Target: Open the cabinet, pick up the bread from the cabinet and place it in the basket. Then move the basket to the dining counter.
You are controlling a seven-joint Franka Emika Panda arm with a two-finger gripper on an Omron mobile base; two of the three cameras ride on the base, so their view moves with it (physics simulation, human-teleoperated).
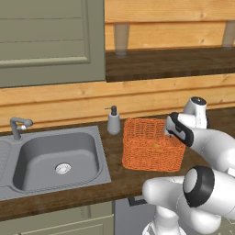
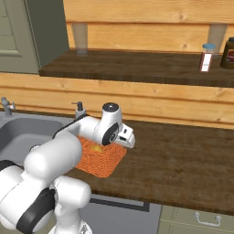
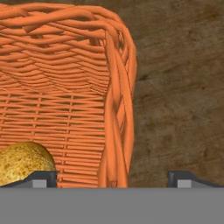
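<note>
Fingers [image 3: 112, 180] spread wide, straddling the right wall of the basket [image 3: 65, 87], grasping nothing. Bread [image 3: 24, 162] inside the basket. Basket on the counter [image 2: 183, 155], right of the sink [image 1: 55, 160].

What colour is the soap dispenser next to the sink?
Grey body with a darker pump top: the soap dispenser shows best in the left base view.

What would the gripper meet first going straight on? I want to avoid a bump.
Probably the basket's side wall: the open gripper straddles its rim, one fingertip inside near the bread, the other outside above the worktop. Depth is uncertain.
</note>
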